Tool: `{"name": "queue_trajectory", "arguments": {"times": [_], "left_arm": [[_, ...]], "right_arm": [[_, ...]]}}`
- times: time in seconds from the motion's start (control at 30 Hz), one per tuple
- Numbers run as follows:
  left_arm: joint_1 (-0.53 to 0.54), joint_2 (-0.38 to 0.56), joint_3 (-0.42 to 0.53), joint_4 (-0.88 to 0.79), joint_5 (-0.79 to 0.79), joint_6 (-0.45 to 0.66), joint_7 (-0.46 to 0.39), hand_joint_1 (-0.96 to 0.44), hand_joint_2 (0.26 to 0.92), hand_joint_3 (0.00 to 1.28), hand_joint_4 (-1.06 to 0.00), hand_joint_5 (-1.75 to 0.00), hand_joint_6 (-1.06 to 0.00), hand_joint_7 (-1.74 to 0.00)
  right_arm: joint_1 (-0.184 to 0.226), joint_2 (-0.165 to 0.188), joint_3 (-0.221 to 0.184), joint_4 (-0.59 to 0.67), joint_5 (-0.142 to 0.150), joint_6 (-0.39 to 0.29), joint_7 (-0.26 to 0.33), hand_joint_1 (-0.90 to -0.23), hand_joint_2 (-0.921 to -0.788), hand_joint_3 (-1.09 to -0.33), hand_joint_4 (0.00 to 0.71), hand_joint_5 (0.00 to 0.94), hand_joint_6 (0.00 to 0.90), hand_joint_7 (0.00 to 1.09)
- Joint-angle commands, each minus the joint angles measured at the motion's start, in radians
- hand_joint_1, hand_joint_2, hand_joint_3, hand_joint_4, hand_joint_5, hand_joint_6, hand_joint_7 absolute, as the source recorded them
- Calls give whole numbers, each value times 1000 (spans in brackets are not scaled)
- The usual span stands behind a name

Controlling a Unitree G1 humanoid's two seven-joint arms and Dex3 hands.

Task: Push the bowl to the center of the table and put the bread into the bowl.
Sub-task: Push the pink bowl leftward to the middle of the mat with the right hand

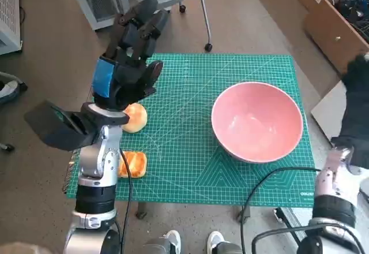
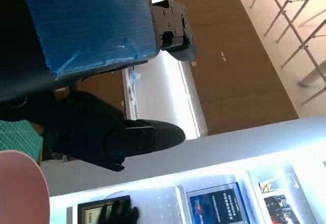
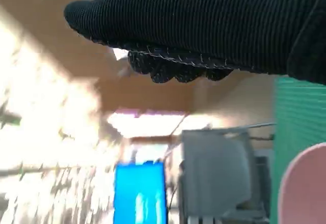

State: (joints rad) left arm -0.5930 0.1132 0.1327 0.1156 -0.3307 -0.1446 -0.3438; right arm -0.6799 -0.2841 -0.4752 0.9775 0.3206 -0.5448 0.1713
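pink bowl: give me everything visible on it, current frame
The pink bowl is round, wide and deep, with a smooth glossy surface showing soft highlights, like glazed ceramic or plastic. It stands upright and empty on the green cutting mat, on the right half of the table rather than its center. Nothing touches it: the right hand is off the table's right edge, the left hand is raised over the far left side. A black cable runs near its front rim.

We are seeing a glossy, smooth pink bowl [image 1: 257,121] sitting on a matt green gridded mat [image 1: 190,167], and a ribbed knitted glove covering the right hand [image 3: 214,25].
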Motion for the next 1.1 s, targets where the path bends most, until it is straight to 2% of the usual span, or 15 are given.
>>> {"name": "queue_trajectory", "arguments": {"times": [0.03, 0.17, 0.37, 0.63, 1.0, 1.1], "left_arm": [[20, 6, 6, -28, -3, 3, 5, -530, 838, 444, 1, -328, 1, -736], [30, 10, 7, -47, -8, 15, 5, -522, 834, 456, 1, -326, 1, -727], [52, 16, 9, -86, -15, 37, 4, -518, 808, 506, 1, -319, 1, -705], [81, 35, 15, -151, -7, 74, 20, -521, 797, 530, 1, -311, 1, -695], [134, 64, 33, -230, 2, 116, 58, -545, 790, 537, 1, -314, 1, -686], [146, 68, 45, -235, -4, 119, 62, -552, 802, 506, 1, -316, 1, -689]], "right_arm": [[-20, 23, -17, 131, 22, 24, -5, -456, -921, -593, 311, 0, 251, 439], [-35, 40, -18, 198, 27, 48, 6, -461, -921, -598, 304, 0, 238, 425], [-51, 86, -18, 254, 36, 83, 21, -465, -921, -594, 297, 0, 240, 414], [-66, 144, 2, 284, 19, 118, 23, -463, -921, -633, 274, 0, 224, 388], [-102, 210, 31, 304, 6, 163, 20, -486, -921, -639, 262, 2, 231, 385], [-114, 224, 40, 304, 0, 171, 16, -484, -921, -643, 270, 6, 235, 388]]}}
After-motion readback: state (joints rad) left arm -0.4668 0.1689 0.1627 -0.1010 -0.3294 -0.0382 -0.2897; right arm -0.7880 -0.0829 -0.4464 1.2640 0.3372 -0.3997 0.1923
